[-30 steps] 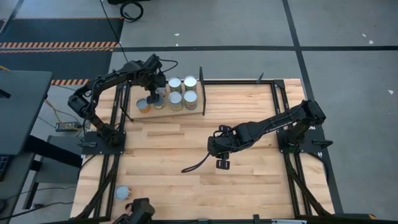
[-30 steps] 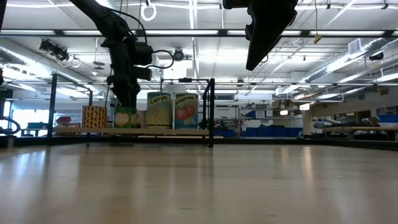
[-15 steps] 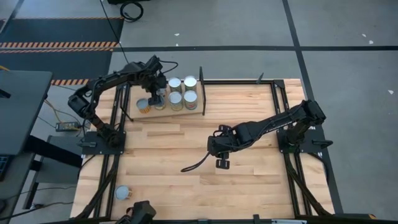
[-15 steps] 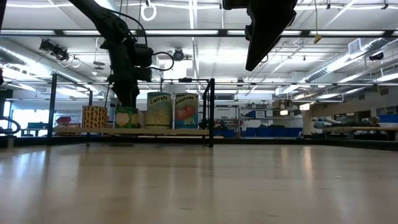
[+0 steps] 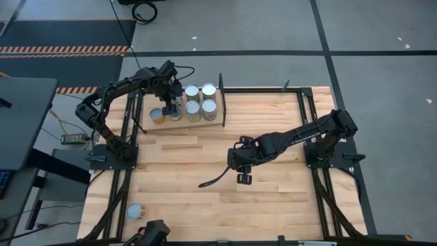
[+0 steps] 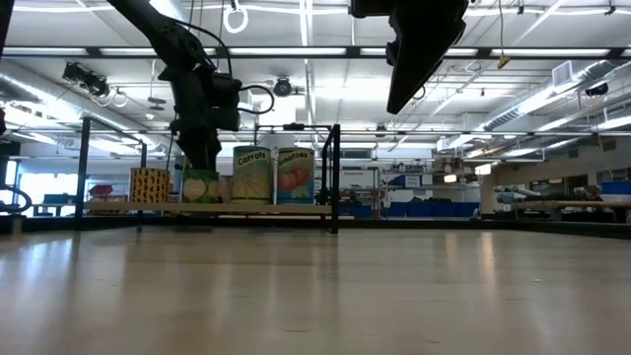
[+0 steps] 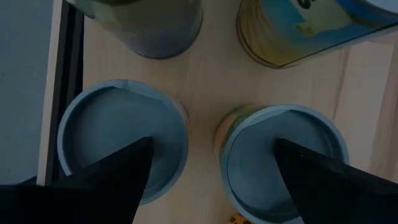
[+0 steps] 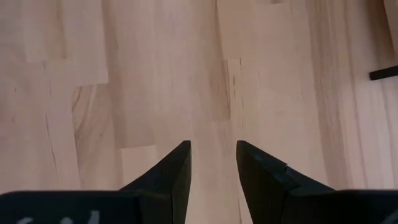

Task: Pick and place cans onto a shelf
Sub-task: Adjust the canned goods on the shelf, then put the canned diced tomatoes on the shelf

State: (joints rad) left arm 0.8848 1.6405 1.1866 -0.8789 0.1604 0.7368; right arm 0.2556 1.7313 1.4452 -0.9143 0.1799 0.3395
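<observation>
- Tin cans (image 5: 199, 101) grouped on shelf (image 5: 179, 123), beside black divider (image 5: 221, 100); one stray can (image 5: 134, 211) at table's near-left corner.
- Left gripper (image 5: 171, 102) over the group, fingers (image 7: 106, 180) spread wide, gripping nothing: release step, judged.
- Next: lift clear, fetch stray can.
- Right gripper (image 8: 212, 163) waiting mid-table, fingers narrowly parted, empty.
- Nothing shifted since earlier frames.

Industrial lab hall, ceiling strip lights (image 6: 296, 51), hazard-striped floor tape (image 5: 65, 48), blue bins (image 6: 424, 208)
</observation>
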